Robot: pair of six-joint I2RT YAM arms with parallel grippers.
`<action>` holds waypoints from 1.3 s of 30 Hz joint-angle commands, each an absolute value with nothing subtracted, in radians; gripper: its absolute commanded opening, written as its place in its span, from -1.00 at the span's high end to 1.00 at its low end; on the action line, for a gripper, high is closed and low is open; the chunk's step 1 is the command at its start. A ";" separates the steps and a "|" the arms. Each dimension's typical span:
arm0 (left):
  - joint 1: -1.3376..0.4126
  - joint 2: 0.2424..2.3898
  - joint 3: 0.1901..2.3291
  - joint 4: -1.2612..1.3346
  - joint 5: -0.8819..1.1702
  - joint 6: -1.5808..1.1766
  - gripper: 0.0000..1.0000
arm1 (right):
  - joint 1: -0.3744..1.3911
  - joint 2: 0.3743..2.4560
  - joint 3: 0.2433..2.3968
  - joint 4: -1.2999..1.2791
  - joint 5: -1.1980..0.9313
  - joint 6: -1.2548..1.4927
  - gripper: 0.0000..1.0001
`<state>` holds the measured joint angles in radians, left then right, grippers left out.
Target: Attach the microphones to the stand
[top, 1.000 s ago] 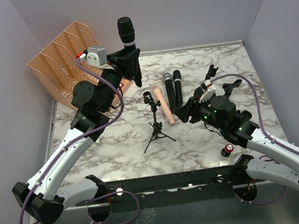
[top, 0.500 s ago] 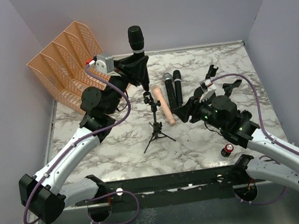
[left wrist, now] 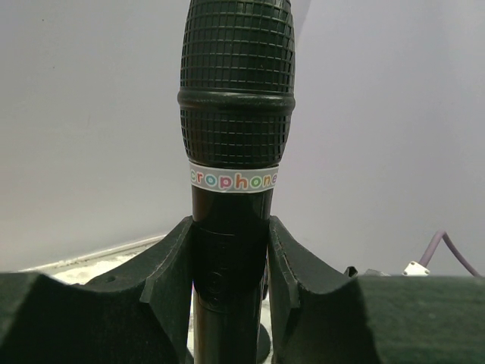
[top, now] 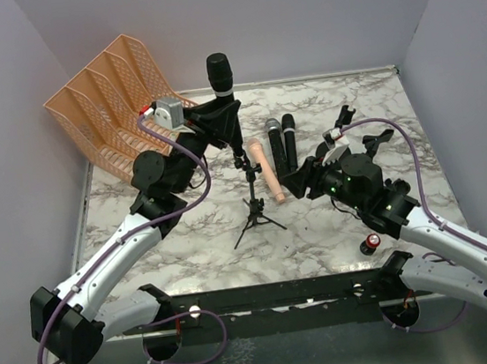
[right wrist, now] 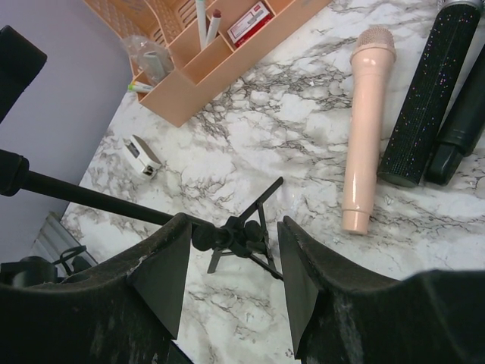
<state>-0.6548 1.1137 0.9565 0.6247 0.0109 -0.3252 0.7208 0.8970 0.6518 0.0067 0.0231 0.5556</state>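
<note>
One small red-topped battery (top: pixel 373 242) lies nearest, on the right of the white marbled table (top: pixel 188 233). Beyond it the right gripper (top: pixel 360 128) hangs with its jaws apart, holding nothing. At centre stands the small black tripod stand (top: pixel 252 200). Just right of it lie the peach-pink microphone (top: pixel 265 172), the black microphone with the silver mesh head (top: pixel 275 145) and an all-black microphone (top: pixel 291 141). Farther, the left gripper (top: pixel 221 122) clamps a second all-black microphone (top: pixel 219 71) upright, close above the stand's clip (top: pixel 240 157). To seat it well, I judge the handle should go straight down into the clip, the right gripper perhaps steadying the light tripod. Only the left wrist view shows the lettered band under the head; the top view shows the clip beneath. Farthest left sits the peach-orange desk organiser (top: pixel 100 102).
</note>
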 commanded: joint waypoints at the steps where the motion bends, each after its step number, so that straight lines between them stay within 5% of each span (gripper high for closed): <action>1: -0.653 1.070 0.932 0.662 0.021 -0.344 1.00 | 0.721 0.902 0.671 0.023 0.041 0.540 -0.09; 39: -0.654 1.104 0.708 0.635 0.160 -0.342 1.00 | 0.721 0.932 0.650 0.044 0.050 0.548 -0.09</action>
<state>-0.6491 1.0588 0.7628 0.8085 0.1146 -0.3290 0.7208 0.9234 0.6518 0.0219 0.0360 0.5560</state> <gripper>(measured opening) 0.383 0.541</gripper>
